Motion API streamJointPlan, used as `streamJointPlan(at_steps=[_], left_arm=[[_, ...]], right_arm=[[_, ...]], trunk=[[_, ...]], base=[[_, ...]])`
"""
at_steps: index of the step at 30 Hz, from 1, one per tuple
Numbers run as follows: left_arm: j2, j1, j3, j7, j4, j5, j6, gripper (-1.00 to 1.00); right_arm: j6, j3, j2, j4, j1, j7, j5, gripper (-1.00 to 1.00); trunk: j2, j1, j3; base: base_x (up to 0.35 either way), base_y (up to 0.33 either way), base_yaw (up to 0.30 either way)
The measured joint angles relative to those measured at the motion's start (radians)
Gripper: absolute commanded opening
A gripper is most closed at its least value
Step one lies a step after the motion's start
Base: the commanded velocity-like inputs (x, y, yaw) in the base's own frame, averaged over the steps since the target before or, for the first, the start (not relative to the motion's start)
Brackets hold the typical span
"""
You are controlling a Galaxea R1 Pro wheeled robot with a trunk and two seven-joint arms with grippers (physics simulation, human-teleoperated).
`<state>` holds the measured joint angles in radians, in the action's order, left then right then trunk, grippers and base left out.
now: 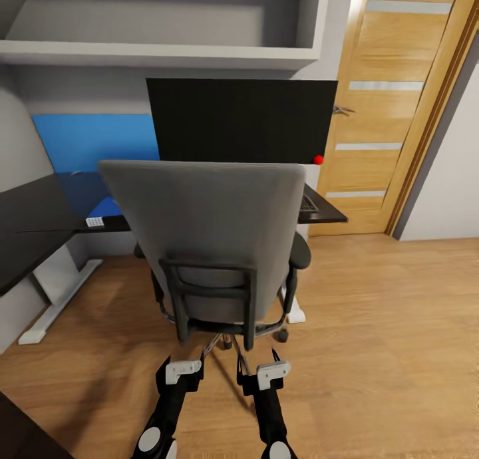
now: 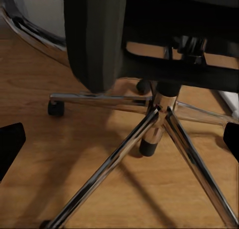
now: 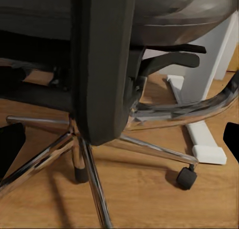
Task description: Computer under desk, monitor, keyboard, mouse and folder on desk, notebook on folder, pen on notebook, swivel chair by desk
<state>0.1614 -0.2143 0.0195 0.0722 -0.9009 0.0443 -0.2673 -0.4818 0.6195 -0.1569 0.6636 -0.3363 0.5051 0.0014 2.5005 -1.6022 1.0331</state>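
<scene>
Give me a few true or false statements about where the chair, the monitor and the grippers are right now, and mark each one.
1. The swivel chair has its back toward the robot. True.
2. The monitor lies on the floor. False: it stands upright on the desk, behind the chair.
3. The left gripper is clamped on the chair's backrest. False: it is low, near the chair's base, open and holding nothing.
4. The right gripper is open. True.
5. The chair's base has chrome legs. True.
6. The door behind the desk is blue. False: it is wooden.
</scene>
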Motion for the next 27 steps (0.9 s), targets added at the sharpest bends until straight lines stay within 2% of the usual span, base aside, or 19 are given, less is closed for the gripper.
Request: streamJointPlan(at_steps=[27], left_arm=[[0.000,0.000,0.000,0.000,-0.001,0.000,0.000,1.00]], right_arm=[[0.000,0.000,0.000,-0.002,0.000,0.000,0.001,1.00]], trunk=[[0.000,0.000,0.000]], base=[[-0.212,0.000,0.000]])
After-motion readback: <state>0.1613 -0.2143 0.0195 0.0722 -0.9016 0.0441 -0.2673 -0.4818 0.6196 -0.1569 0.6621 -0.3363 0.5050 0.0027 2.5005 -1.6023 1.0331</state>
